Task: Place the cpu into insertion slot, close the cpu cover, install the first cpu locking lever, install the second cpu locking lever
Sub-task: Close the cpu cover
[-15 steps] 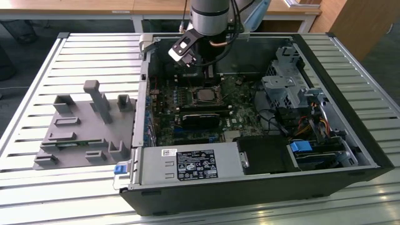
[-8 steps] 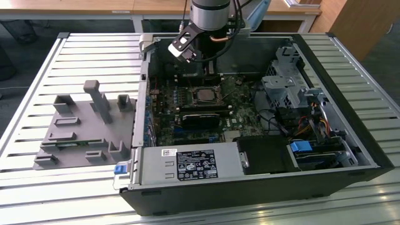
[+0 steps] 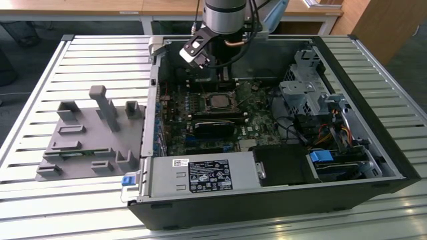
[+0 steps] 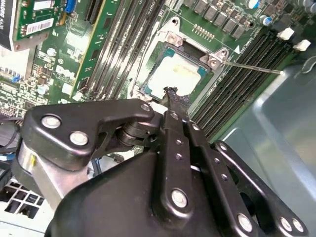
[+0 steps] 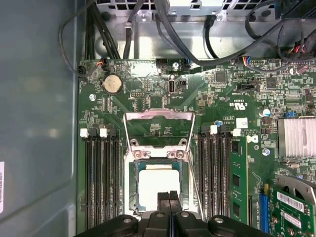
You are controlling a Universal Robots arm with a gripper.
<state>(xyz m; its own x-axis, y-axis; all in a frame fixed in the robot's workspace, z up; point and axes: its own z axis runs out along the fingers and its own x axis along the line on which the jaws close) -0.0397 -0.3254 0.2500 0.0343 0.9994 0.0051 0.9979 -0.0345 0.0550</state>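
Nearest me: black wall of PC case (image 3: 267, 205), lying open side up on slatted counter (image 3: 53, 210) so the board faces the arm (image 3: 225, 17). Arm hangs from above over insertion slot (image 3: 219, 101). Grey fixture (image 3: 87, 135) sits outside case on exterior view's left, close beside it.

Second wrist view: end effector (image 4: 171, 93) clenched, fingers together w/ nothing betw. them, tip just over near edge of cpu (image 4: 175, 74). Cpu lies flat inside slot, looks seated. Thin locking lever (image 4: 252, 67) sticks out sideways, unlatched, prob. to leave the cover free to swing.

First wrist view: cpu cover (image 5: 158, 116) thrown back off slot, hinge side toward chip, cut-out showing bare board. Fingertips (image 5: 163, 198) at chip's edge opposite hinge. Judging: placing done; cover not yet shut, levers not yet installed.
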